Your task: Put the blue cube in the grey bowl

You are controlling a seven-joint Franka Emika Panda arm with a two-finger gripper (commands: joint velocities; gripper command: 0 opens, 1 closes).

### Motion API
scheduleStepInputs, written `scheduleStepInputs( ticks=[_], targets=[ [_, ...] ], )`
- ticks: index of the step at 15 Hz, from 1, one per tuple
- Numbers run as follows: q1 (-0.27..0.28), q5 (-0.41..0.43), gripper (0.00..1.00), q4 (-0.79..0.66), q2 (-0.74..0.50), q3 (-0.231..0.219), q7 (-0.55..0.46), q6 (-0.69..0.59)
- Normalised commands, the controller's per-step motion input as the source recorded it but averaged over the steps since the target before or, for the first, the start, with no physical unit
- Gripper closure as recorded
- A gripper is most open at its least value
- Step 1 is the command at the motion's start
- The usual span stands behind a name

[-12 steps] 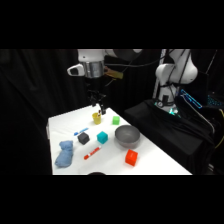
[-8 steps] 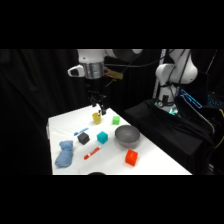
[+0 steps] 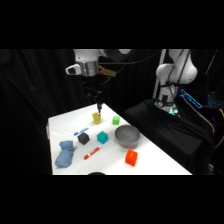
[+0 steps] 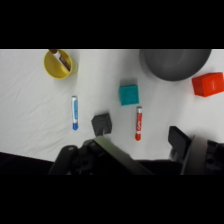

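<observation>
Though well below claw [image 3: 99, 107], blue cube [image 4: 128, 94] untouched.

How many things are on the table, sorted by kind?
Cubes: 4: blue cube, black cube, green cube, orange cube
Markers: 3: red marker, blue marker, brown marker in the cup
Bowls: 1: grey bowl
Cups: 1: yellow cup
Cloth toys: 1: pale-blue toy
Total: 10

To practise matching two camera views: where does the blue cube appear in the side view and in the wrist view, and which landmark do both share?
Side view: the blue cube sits mid-table, just left of the grey bowl.
Wrist view: the blue cube lies near the picture's centre, below and left of the grey bowl.
Shared landmark: the red marker, right beside the cube.
</observation>
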Motion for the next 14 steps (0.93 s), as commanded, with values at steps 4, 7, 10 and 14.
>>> scheduleStepInputs(
  ticks=[4, 7, 10, 14],
  targets=[
    [-0.079, 0.263, 0.00, -0.03, 0.07, -0.004, -0.43, 0.21],
    [-0.070, 0.211, 0.00, -0.07, 0.12, 0.009, -0.33, 0.25],
    [-0.070, 0.129, 0.00, -0.06, 0.15, 0.022, -0.25, 0.28],
    [-0.070, 0.087, 0.00, -0.07, 0.16, 0.051, -0.19, 0.35]
  ],
)
